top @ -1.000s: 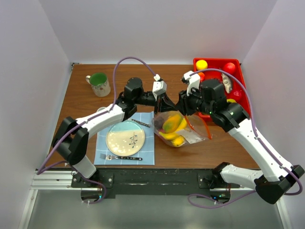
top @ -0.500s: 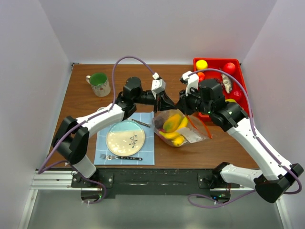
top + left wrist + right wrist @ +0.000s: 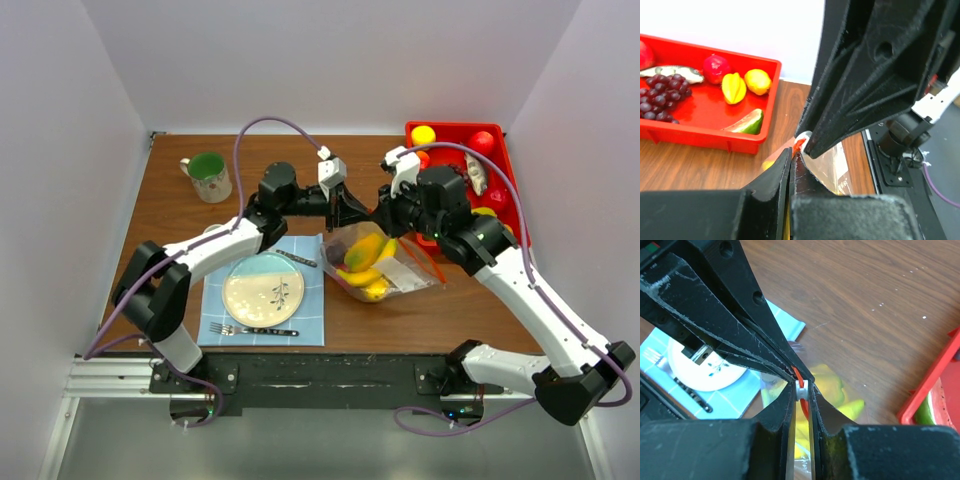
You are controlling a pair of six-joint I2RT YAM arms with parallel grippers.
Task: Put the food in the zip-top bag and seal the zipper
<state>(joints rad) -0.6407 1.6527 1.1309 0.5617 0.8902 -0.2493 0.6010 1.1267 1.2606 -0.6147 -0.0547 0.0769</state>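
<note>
The clear zip-top bag lies at mid-table with yellow food inside. My left gripper is shut on the bag's mouth edge at the pink-red zipper; in the left wrist view the left gripper pinches it tight. My right gripper meets it tip to tip. In the right wrist view the right gripper is shut on the white slider of the zipper. More food lies in the red tray: purple grapes, a yellow starfruit and a lemon.
The red tray stands at the back right. A plate and fork lie on a blue cloth left of the bag. A green mug stands at the back left.
My left gripper has moved slightly toward the far side, still closed, and my right gripper has just closed at the bag's mouth. The bag's top edge has followed and the bag has shifted a little.
</note>
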